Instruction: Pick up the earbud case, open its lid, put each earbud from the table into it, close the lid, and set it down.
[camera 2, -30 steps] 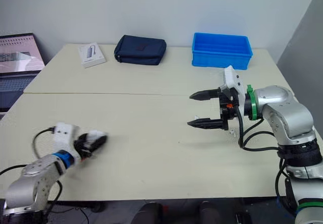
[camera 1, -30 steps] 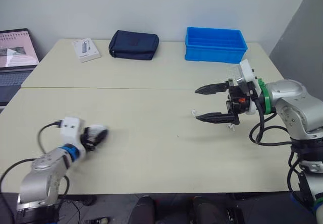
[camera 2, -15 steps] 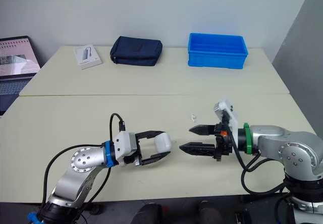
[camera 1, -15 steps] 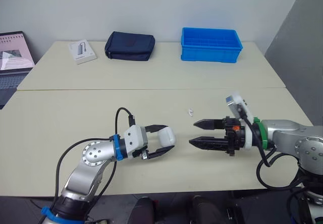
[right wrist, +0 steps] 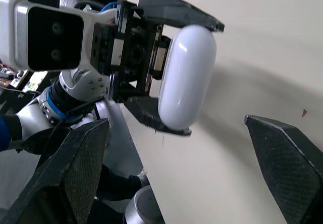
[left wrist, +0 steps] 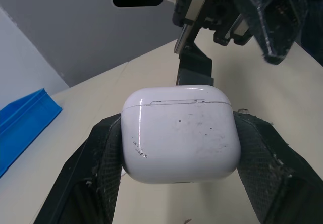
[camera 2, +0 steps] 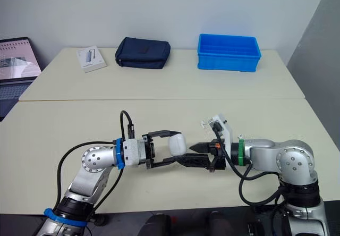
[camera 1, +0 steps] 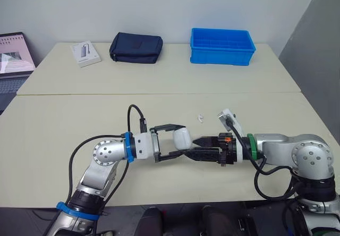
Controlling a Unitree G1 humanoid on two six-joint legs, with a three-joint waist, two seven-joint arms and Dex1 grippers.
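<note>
Two grippers meet at the earbud case.
Left gripper clamps it; right gripper, spread beside it, may knock it loose prying the lid.

Earbud case: white, glossy, rounded, in the middle of the frame.
Left gripper: two black fingers clamp the earbud case from opposite sides.
Left wrist: silver, with a blue ring.
Right gripper: own fingers spread wide, touching nothing.
Table: pale beige, behind the earbud case.
</note>
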